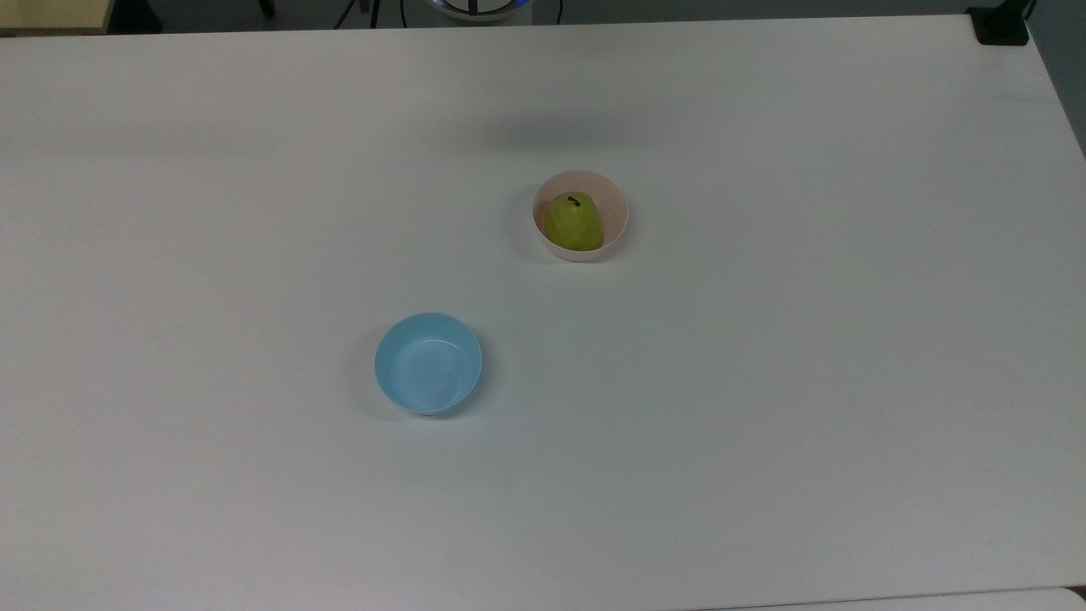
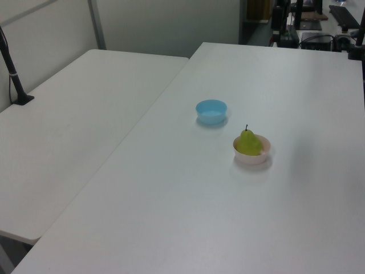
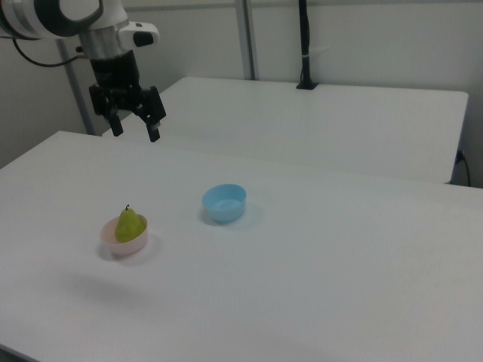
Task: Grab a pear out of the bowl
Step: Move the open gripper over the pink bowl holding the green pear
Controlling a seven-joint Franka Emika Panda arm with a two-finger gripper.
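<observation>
Pear (image 1: pixel 573 222): yellow-green, sits upright inside the pink bowl (image 1: pixel 615 212), dark stem pointing up; in the left view the pear (image 2: pixel 248 142) rises above the bowl's rim (image 2: pixel 251 158).
Pink bowl: on the white table (image 1: pixel 764 382), a little toward 1 o'clock of the table's middle in the top view.
Blue bowl (image 1: pixel 428 363): holds nothing, stands well apart from the pink bowl, at about 7 o'clock of it in the top view.
Gripper (image 3: pixel 134 128): in the right view it hangs in the air at about 12 o'clock above the pear (image 3: pixel 130 224), well clear of it, fingers spread apart with nothing between them.
</observation>
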